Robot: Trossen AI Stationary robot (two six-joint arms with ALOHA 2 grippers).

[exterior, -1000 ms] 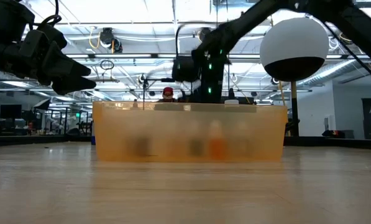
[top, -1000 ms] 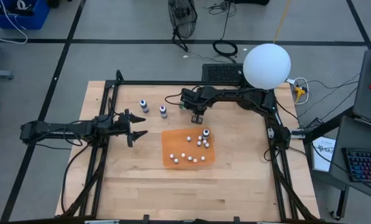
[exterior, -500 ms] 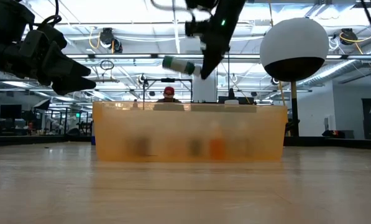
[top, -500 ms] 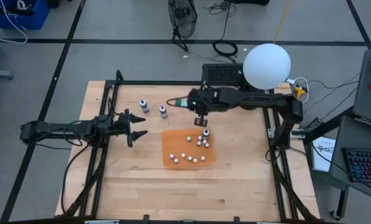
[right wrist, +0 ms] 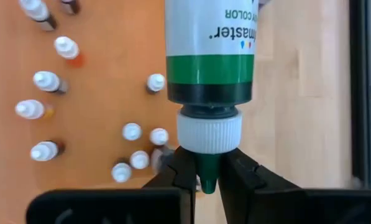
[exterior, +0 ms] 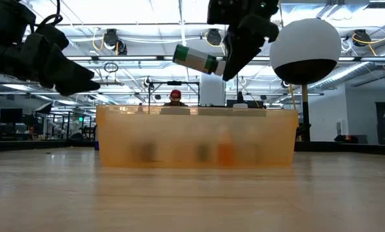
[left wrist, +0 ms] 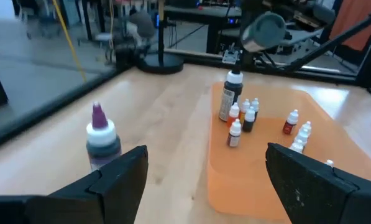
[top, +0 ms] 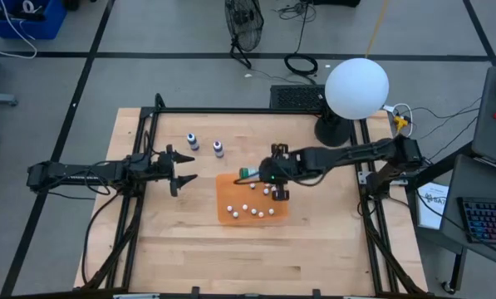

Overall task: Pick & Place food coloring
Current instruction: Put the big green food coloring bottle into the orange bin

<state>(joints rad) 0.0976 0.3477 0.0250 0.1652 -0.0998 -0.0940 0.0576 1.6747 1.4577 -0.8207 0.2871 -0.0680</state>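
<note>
Inside, orange tray (top: 224, 208) holds many small capped bottles (top: 252, 209).

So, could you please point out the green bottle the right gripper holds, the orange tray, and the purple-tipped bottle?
green bottle (right wrist: 210, 68), right wrist view, green label band.
orange tray (top: 224, 213), high view, bare corner of its floor.
purple-tipped bottle (left wrist: 102, 142), left wrist view, dark body.
</note>
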